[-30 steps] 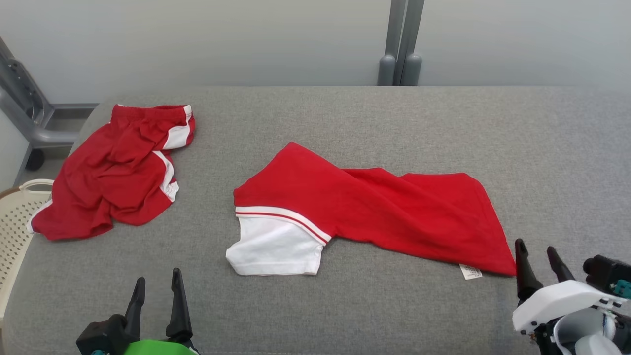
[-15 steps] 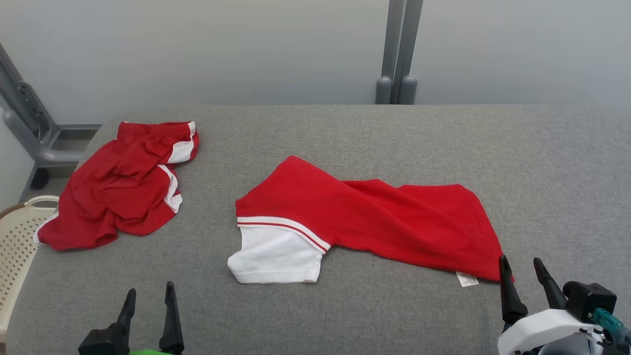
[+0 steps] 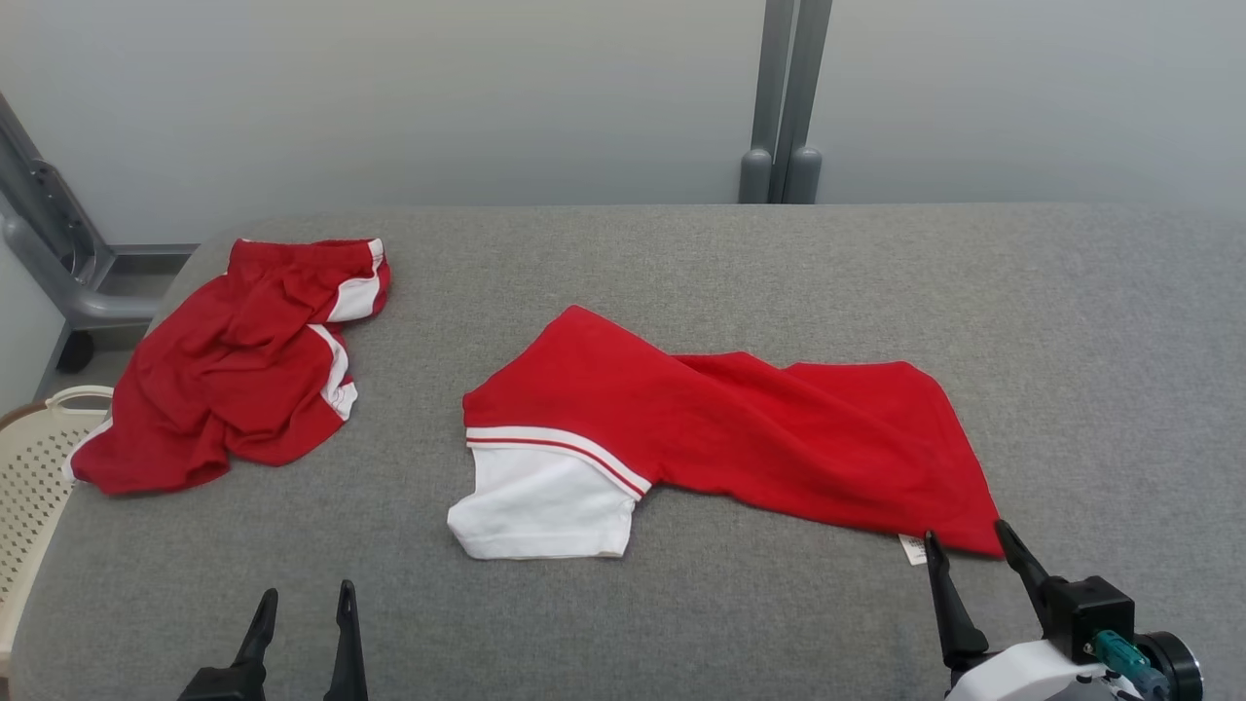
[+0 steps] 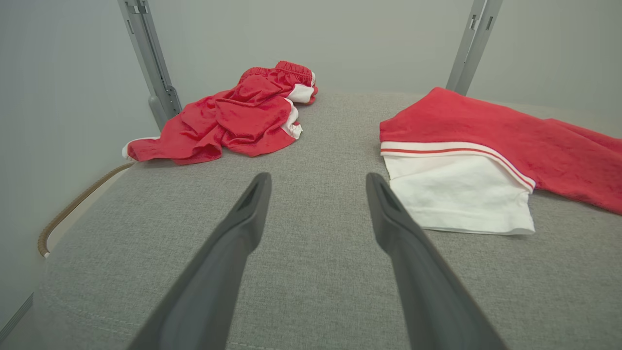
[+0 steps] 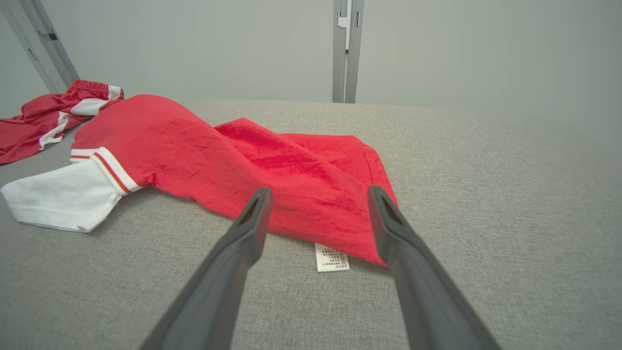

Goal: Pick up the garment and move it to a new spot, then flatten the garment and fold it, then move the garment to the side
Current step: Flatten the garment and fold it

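The desk (image 3: pixel 681 623) is a broad slab with rounded corners, covered in grey woven fabric with a fine, even weave. The garment (image 3: pixel 759 438) lies near its middle. It is a red shirt of soft, matte knit, spread in a long, uneven shape that runs from the centre toward the robot's right. Shallow folds cross its upper surface, and its far edge rises in a blunt peak. At its left end a white sleeve (image 3: pixel 540 501) lies flat, joined to the red body by a band of white and red stripes. A small white printed label (image 3: pixel 912 550) projects from under the near right hem.

The right tool (image 3: pixel 968 532) stands at the garment's near right corner, its two long, dark, tapered fingers spread apart and holding nothing. In the right wrist view the label lies between the fingers. Whether the tips touch the cloth cannot be told.

The left tool (image 3: pixel 307 591) sits at the near left of the desk over bare grey fabric. Its fingers are also spread and empty, and the white sleeve lies off to its right, well apart from it.

A pair of shorts (image 3: pixel 234 370) lies crumpled at the far left corner of the desk, made of glossier red cloth with white side panels and a gathered waistband. A cream perforated basket (image 3: pixel 34 458) stands beside the desk's left edge. A grey metal post (image 3: pixel 784 97) rises behind the far edge.
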`<state>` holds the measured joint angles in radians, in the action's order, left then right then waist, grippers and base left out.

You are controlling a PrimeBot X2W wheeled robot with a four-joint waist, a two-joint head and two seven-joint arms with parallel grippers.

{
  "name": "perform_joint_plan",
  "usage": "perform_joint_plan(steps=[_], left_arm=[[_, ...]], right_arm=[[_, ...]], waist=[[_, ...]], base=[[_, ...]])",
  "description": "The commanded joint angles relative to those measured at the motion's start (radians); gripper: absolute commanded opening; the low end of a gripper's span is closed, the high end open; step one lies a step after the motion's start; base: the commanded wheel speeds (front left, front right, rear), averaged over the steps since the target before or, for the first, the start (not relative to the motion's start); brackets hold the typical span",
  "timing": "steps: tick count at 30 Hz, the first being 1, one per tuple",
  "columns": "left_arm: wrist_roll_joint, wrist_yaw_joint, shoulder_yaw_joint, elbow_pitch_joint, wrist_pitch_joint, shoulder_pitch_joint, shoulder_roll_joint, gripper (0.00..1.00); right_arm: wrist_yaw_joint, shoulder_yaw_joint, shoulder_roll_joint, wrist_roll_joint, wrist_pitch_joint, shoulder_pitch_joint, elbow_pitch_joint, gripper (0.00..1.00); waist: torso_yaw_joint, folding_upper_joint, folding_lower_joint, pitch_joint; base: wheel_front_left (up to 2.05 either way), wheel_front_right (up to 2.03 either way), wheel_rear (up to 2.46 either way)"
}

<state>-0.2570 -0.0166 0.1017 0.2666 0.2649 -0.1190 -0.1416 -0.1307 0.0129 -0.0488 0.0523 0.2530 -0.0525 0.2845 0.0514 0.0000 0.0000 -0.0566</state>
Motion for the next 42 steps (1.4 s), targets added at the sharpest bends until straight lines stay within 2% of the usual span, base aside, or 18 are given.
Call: perform_joint_plan(steps=[1,8,25,35,42], left_arm=[[0.005,0.004,0.002,-0.005,0.000,-0.014,-0.008,1.00],[0.013,0.003,0.021,-0.023,-0.006,-0.004,-0.012,1.00],[-0.021,0.010,0.040,-0.024,-0.044,0.017,-0.015,1.00],[-0.028,0.069,0.092,0.024,-0.101,0.119,-0.018,1.00],[-0.020,0.119,0.168,0.142,-0.197,0.268,-0.032,1.00]], right_arm=[[0.000,-0.007,-0.003,0.000,0.006,-0.012,-0.010,1.00],[0.000,-0.037,-0.003,0.019,0.007,-0.018,-0.048,1.00],[0.000,-0.020,-0.003,0.018,-0.021,-0.001,-0.051,1.00],[0.000,0.041,-0.003,-0.004,-0.124,0.034,-0.051,1.00],[0.000,0.094,-0.003,-0.020,-0.233,0.093,-0.070,1.00]], waist=[[0.001,0.0000,0.0000,0.000],[-0.003,0.0000,0.0000,0.003],[-0.014,0.0000,0.0000,0.027],[-0.014,0.0000,0.0000,0.084],[-0.028,0.0000,0.0000,0.166]], base=[[0.00,0.00,0.00],[0.00,0.00,0.00],[0.00,0.00,0.00],[0.00,0.00,0.00],[0.00,0.00,0.00]])
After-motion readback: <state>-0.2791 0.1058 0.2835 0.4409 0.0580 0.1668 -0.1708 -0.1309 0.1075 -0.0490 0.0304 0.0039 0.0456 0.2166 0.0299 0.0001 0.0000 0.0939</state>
